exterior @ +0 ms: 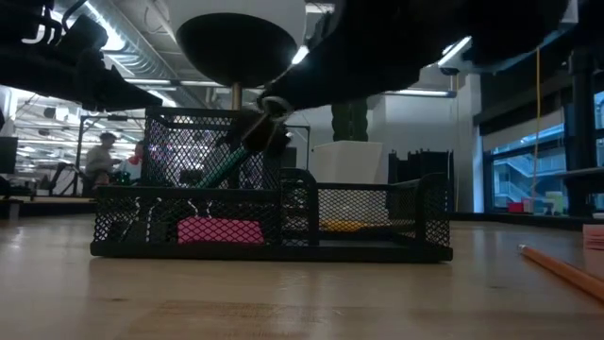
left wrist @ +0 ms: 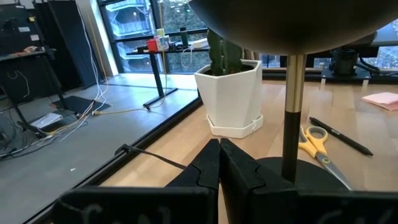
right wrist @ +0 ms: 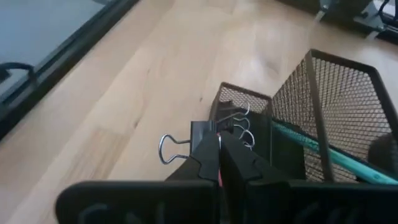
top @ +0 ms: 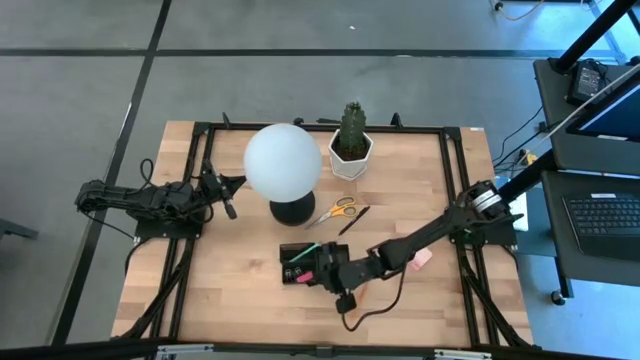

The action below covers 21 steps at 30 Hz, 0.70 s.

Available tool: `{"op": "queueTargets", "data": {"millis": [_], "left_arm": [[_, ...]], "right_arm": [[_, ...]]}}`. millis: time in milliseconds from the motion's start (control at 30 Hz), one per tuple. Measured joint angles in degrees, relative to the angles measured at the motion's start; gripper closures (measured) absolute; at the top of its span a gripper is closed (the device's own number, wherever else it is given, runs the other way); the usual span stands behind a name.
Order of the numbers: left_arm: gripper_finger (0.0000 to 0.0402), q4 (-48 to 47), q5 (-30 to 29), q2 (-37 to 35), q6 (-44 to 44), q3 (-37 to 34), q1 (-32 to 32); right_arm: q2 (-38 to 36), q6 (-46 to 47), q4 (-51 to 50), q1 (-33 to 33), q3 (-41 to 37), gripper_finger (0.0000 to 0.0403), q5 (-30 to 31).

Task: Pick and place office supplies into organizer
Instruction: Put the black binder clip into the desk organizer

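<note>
Right gripper (right wrist: 219,163) above the organizer (top: 300,262), fingers pressed together on a binder clip (right wrist: 202,142). Clip held by its black body, wire handle sticking out sideways, long axis roughly level; probably gripped that way so the handles stay free of the fingers and the clip drops clean. Poised over a small front compartment where other clips (right wrist: 241,126) already lie, judging by the silver loops there. Green pencil (right wrist: 323,155) leaning in the tall mesh cup, tip up, slanting across it. Pink pad (exterior: 219,229) flat in the low left compartment, seen through the mesh. Scissors (top: 335,210) and pen (top: 353,220) on the table by the lamp (top: 283,162), both lying diagonally, not yet collected. Orange pencil (exterior: 563,269) flat on the table beside the organizer. Left gripper (left wrist: 219,168) closed on nothing, parked near the lamp base, waiting out of the way.
</note>
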Motion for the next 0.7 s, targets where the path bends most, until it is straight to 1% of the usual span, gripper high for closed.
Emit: {"op": "queueTargets", "data": {"millis": [167, 533, 700], "left_arm": [[0.0398, 0.0, 0.0, 0.0, -0.1, 0.0, 0.0], [0.0398, 0.0, 0.0, 0.0, 0.0, 0.0, 0.0], [0.0398, 0.0, 0.0, 0.0, 0.1, 0.0, 0.0]], "right_arm": [[1.9, 0.2, 0.8, -0.5, 0.0, 0.0399, 4.2], [2.7, 1.8, 0.3, -2.0, 0.0, 0.0398, 4.0], [2.7, 1.3, 0.3, -2.0, 0.0, 0.0385, 3.0]]}}
